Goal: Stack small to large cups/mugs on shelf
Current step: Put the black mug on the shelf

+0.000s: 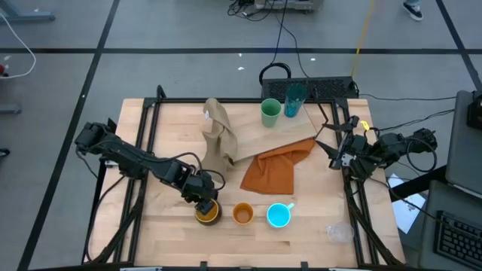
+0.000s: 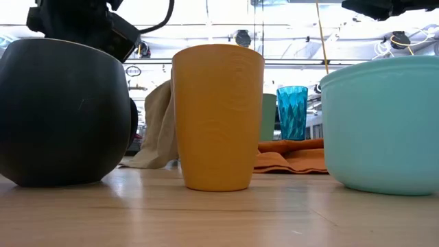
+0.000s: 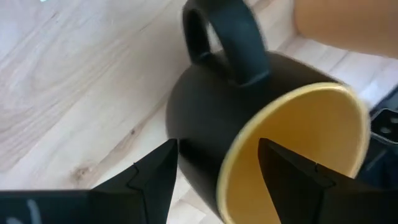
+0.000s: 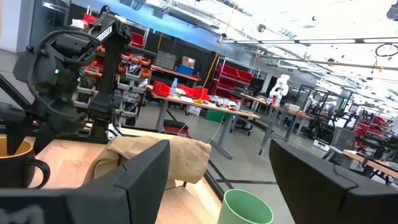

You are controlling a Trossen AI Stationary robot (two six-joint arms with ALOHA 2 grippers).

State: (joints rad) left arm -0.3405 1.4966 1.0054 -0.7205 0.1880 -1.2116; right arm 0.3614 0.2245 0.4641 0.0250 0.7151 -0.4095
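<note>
At tabletop's near edge, 7 o'clock: dark-outside, yellow-inside ceramic mug (image 1: 208, 213), upright.
Left gripper (image 1: 203, 197): fingers spread, straddling mug's rim, handle beyond them.
Right gripper (image 1: 337, 143): released, idle, 3 o'clock.

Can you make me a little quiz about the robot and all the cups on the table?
1. True or false: the left pincer is down at the yellow mug, one finger over its rim and one outside its wall.
2. Which cup stands between the yellow mug and the cyan mug? A) teal tumbler B) orange cup C) light green cup
3. Fill in: the orange cloth lies beside the ____ cloth.

Key:
1. True.
2. B, the orange cup.
3. Tan; the tan cloth is bunched up. The right pincer waits at the table's right edge.
</note>
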